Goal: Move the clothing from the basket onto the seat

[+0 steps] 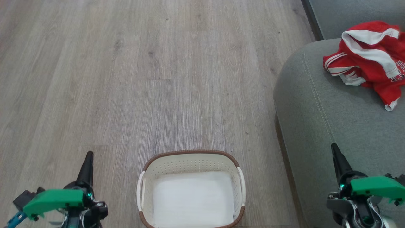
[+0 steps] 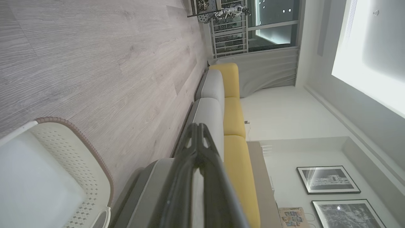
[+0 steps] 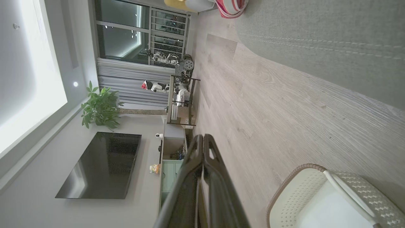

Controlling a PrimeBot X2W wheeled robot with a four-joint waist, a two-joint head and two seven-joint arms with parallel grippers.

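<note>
Both jaws closed, empty, basket point(image 1: 190, 163) between them, red clothing point(image 1: 373, 65) on seat point(image 1: 332, 133), lettering point(image 1: 400, 74) unreadable.

Rounded rectangular cream-white perforated plastic basket point(image 1: 190, 164) with a brown woven-look rim stands on the grey wood-plank floor point(image 1: 158, 79), bottom centre, white liner showing. Crumpled bright red garments with white stripes point(image 1: 370, 60) lie on the rounded grey-green fabric seat point(image 1: 332, 126), upper right, well apart from the basket. Left gripper point(image 1: 89, 160) lower left, right gripper point(image 1: 336, 152) lower right; fingers pressed together on both.
</note>
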